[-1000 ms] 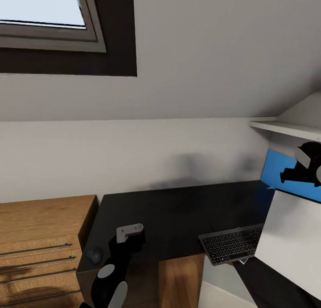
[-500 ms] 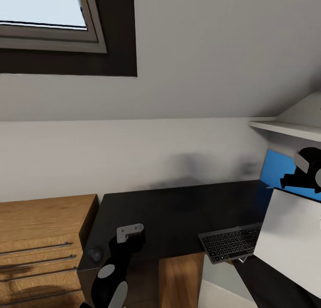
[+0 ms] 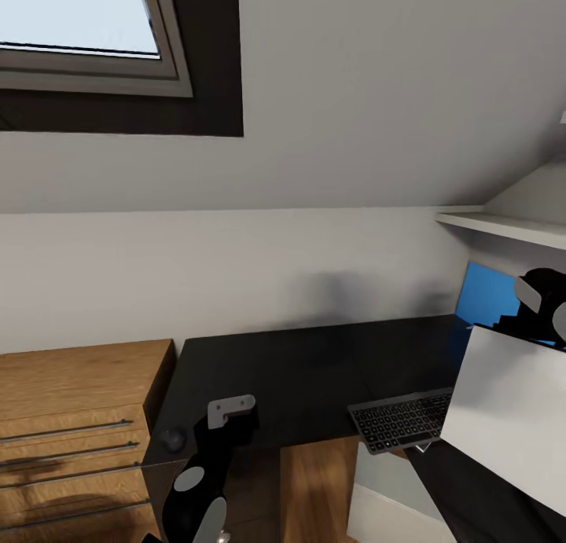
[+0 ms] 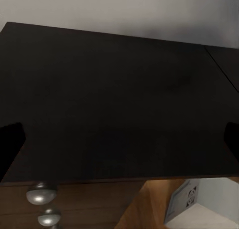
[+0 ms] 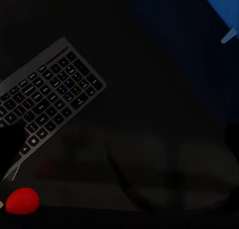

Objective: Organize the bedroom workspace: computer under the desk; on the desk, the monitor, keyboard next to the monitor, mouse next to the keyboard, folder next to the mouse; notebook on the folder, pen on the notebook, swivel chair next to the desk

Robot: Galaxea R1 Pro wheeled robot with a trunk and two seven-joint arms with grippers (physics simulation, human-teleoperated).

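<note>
Two arms over the desk: left gripper idle at front-left corner, jaws indeterminate; keyboard overhangs front edge; right gripper open and empty.

A skylight window with a pale grey frame sits in a dark surround on a sloping grey-white ceiling. Below it runs a plain white wall, softly shadowed toward the right. A light wood cabinet with thin metal bar handles stands against the wall at left. A white shelf juts from the right under the slope. A strip of wood floor shows below.
</note>
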